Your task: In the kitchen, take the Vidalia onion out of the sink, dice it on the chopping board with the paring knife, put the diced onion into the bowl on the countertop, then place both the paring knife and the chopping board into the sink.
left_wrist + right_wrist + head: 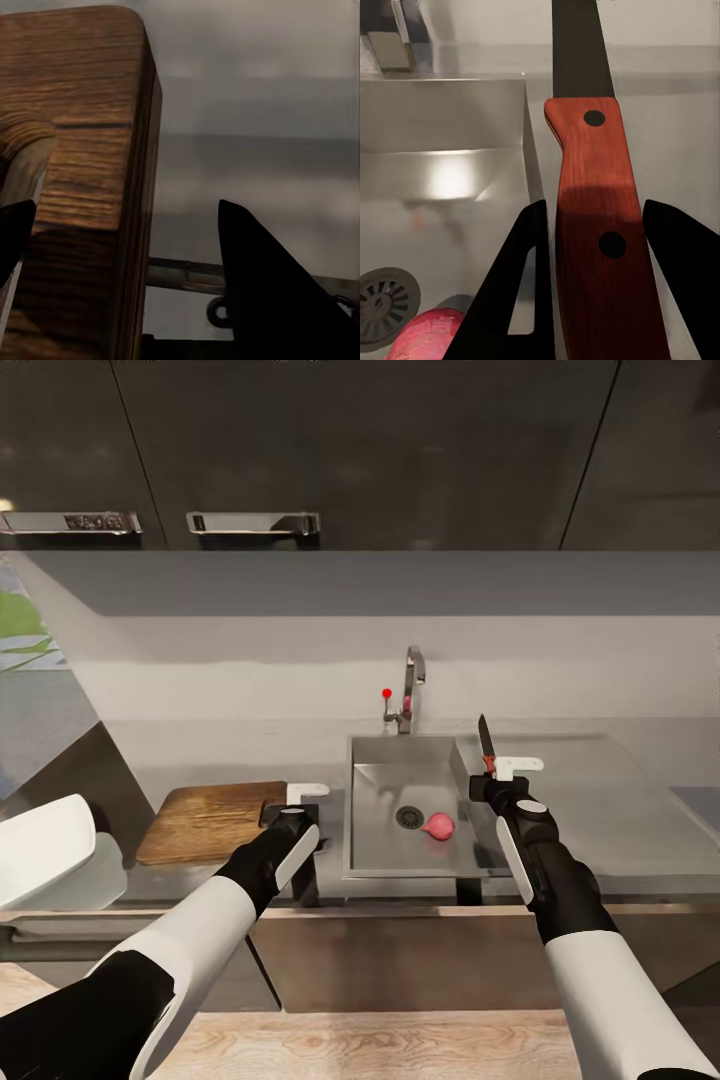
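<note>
The pink Vidalia onion (pixel 438 826) (pixel 424 334) lies in the grey sink (pixel 375 840) beside the round drain (pixel 409 817). Just right of the basin, my right gripper (pixel 500 768) (pixel 598 210) is shut on the paring knife (pixel 485 738) (pixel 592 172), gripping its reddish handle with the dark blade pointing up. The brown chopping board (pixel 210 820) (pixel 82 150) lies on the countertop (pixel 600 810) left of the sink. My left gripper (pixel 300 800) (pixel 127 206) is open at the board's right end, one finger (pixel 277 292) standing apart from the wood. White chairs stand at the far left.
A chrome tap (pixel 410 690) with a red knob (pixel 387 693) rises behind the basin (pixel 442 172). Dark wall cabinets with metal handles (pixel 255 522) hang above. The drainboard stretches right of the sink. A light-wood strip runs along the counter's front edge, over dark cabinets.
</note>
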`<state>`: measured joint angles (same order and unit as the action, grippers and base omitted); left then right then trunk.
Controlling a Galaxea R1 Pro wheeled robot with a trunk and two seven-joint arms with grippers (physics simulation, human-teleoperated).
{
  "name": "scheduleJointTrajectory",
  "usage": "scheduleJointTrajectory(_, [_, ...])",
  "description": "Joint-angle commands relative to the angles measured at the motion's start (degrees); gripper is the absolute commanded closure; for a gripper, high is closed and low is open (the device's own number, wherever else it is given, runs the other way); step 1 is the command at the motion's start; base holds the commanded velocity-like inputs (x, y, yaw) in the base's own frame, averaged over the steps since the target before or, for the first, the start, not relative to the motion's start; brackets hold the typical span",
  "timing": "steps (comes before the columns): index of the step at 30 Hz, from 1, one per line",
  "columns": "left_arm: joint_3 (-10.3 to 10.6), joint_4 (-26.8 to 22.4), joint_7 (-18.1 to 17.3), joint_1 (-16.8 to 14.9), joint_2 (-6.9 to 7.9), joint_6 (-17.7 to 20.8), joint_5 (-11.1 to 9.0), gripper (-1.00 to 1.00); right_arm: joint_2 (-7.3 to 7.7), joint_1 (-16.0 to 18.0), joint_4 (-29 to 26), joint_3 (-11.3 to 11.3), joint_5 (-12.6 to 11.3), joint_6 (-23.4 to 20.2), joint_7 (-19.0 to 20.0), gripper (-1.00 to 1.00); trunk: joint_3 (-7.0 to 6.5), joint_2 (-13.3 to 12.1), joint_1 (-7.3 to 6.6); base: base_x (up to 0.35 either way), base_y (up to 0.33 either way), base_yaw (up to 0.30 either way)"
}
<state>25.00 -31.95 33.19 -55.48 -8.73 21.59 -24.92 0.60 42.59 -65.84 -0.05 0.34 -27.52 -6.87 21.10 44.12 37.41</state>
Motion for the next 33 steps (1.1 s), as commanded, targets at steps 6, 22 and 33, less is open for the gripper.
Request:
scheduleJointTrajectory(6, [0.3,0.0,0.5,0.0,0.11,0.4,-1.1,-1.00,0.02,0.0,-0.1,0.1,0.0,-0.3,-0.2,1.00,-0.42,0.1,0.02,0.000,0.000,-0.068])
scheduleJointTrajectory(22, [0.3,0.0,0.5,0.0,0.12,0.4,-1.1,-1.00,0.02,0.0,-0.1,0.1,0.1,-0.3,-0.2,1.00,-1.86,0.1,0.02,0.000,0.000,-0.075])
scheduleJointTrajectory(33, [0.3,-0.2,0.5,0.0,0.12,0.3,-1.1,-1.00,0.02,0.0,-0.1,0.1,0.0,-0.3,-0.2,1.00,-2.86,0.1,0.02,0.000,0.000,-0.073])
